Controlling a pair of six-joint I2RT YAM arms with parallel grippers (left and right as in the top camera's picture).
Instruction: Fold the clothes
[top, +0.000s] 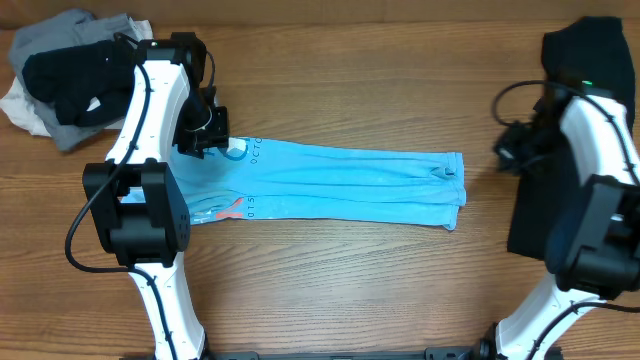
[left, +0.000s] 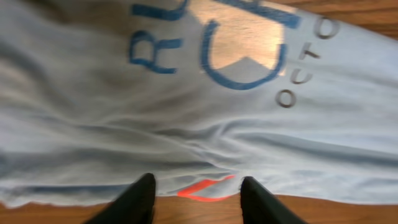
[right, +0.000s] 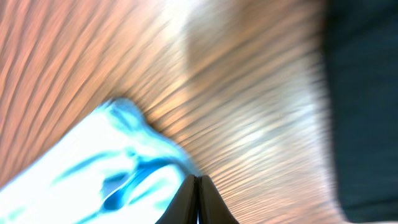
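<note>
Left wrist view: the left gripper (left: 198, 182) hangs with its jaws spread over the near hem of the sky-blue T-shirt (left: 186, 118). A red scrap of print shows between the fingers, no cloth is visibly pinched, and the blue lettering runs out of frame at 12 o'clock. Right wrist view is smeared. The right gripper (right: 195, 186) is clenched on nothing, with the shirt's end at 8 o'clock and a black garment (right: 367, 106) at 3 o'clock. Overhead, the shirt lies as a long folded band across the table (top: 350, 80). The left arm (top: 150, 120) bends over its 9 o'clock end, hiding part of it. The right arm (top: 600, 160) stands off the 3 o'clock end, covering some of the black garment. A pile of clothes (top: 65, 75) sits at 10 o'clock.
</note>
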